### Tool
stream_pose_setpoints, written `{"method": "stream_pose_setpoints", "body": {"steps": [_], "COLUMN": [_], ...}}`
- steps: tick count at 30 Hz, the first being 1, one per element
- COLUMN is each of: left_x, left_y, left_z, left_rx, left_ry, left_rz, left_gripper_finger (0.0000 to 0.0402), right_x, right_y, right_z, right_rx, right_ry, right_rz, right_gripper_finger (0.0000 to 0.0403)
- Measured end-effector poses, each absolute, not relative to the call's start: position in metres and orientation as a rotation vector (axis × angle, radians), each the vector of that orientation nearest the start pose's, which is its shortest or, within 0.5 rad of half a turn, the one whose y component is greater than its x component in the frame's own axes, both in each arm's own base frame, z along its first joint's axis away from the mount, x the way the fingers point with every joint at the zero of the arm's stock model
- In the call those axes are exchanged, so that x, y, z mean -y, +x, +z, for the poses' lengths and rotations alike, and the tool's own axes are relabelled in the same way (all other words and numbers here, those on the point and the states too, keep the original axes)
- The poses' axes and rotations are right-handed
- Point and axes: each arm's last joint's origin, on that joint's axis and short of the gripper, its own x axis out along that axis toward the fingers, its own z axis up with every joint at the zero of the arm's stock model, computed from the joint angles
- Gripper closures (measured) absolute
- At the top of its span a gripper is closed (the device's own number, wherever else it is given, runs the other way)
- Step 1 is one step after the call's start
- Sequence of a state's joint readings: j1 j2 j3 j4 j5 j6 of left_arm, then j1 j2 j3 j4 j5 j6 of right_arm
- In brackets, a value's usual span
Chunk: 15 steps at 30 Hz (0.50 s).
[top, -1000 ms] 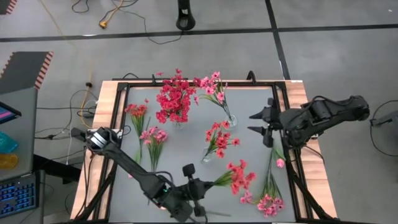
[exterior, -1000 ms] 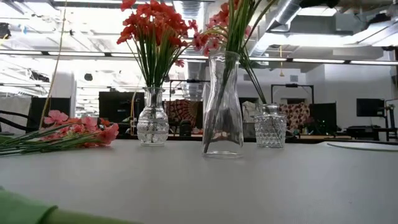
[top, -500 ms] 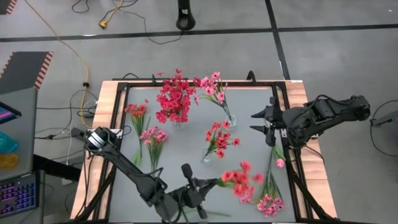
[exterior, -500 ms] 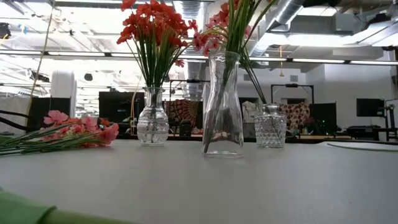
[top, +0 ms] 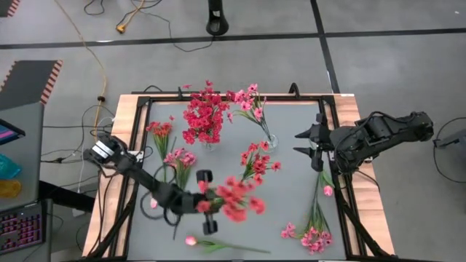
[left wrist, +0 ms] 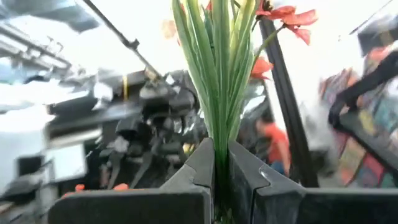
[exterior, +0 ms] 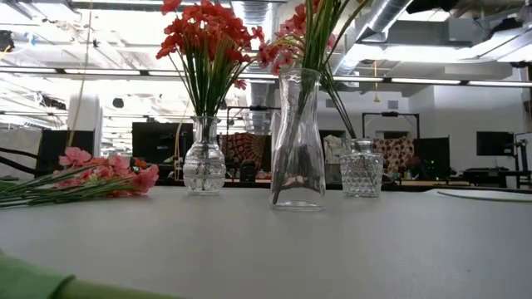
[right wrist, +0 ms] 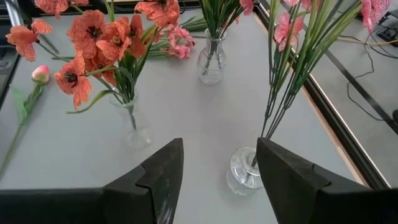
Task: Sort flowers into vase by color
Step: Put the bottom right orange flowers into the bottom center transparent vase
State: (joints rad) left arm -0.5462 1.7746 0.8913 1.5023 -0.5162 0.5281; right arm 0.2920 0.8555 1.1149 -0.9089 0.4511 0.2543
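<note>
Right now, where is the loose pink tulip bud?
High view: the pink tulip bud lies flat at the table's near edge, left of centre, just below the left pincer holding a red spray.

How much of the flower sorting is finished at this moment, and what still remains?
Done: three vases already hold flowers, among them the full red bunch.

In hand: the left gripper is shut on a red spray, lifted over the table.

Left: sprays near the left edge, a tulip bud at the front, and pink flowers on the right. The right gripper waits open.
</note>
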Motion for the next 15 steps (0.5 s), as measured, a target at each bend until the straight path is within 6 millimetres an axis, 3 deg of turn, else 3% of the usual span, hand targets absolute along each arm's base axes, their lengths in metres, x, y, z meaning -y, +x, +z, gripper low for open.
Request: {"method": "stream_pose_setpoints", "body": {"steps": [7,15], "left_x": [0.121,0.095], "left_y": [0.325,0.336], "left_z": [0.252,0.253], "left_rx": [0.596,0.607], "left_ry": [0.197,0.204], "left_rz": [0.002,0.006], "left_gripper_finger": [0.0397,0.0397], "right_x": [-0.029,-0.029], "right_y": [0.141,0.141], "right_z": [0.367,0.367], "right_rx": [-0.580,-0.575], "right_ry": [0.020,0.047], "right_rz": [-0.232,-0.238], "right_gripper_finger": [0.0173,0.0173]}}
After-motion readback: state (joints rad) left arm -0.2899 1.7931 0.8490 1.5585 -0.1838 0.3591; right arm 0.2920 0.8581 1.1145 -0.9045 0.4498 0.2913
